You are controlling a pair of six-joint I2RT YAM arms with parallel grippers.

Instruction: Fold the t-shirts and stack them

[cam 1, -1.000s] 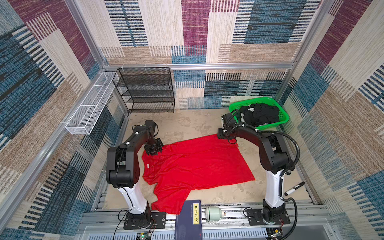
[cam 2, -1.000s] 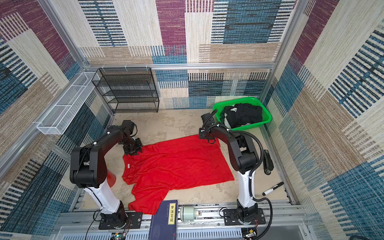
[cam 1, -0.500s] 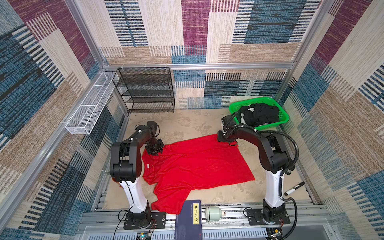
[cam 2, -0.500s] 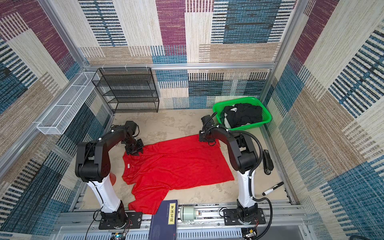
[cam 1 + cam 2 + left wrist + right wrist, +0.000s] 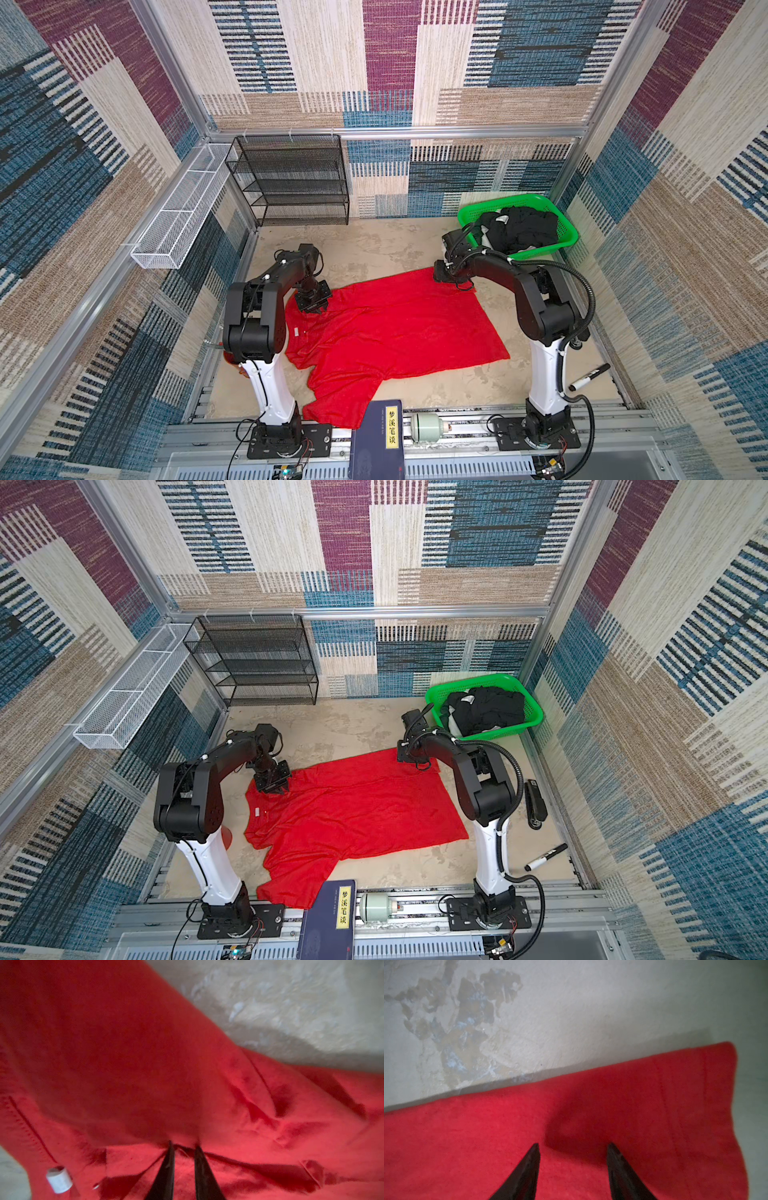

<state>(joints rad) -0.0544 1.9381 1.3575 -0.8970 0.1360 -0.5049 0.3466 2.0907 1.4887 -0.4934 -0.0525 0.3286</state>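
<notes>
One basket [image 5: 566,227], one red t-shirt [image 5: 399,332], left tool [image 5: 182,1146] parted over it, right tool [image 5: 573,1146] parted

Both arms are the same build. Left arm [image 5: 266,299] and right arm [image 5: 540,307]: chunky matte-black links with rounded joint housings, each on a white tapered column [image 5: 270,386]. Each column sits on a black base plate [image 5: 316,440] with visible screws. Right arm carries a thick black ribbed hose [image 5: 584,286] running from the upper link to the base. Left arm has thin black wires [image 5: 237,434] at the base. Small white cable ties [image 5: 284,262] on the upper links. Left gripper [image 5: 182,1146] and right gripper [image 5: 572,1147]: two black fingers each, tapering to sharp tips.
</notes>
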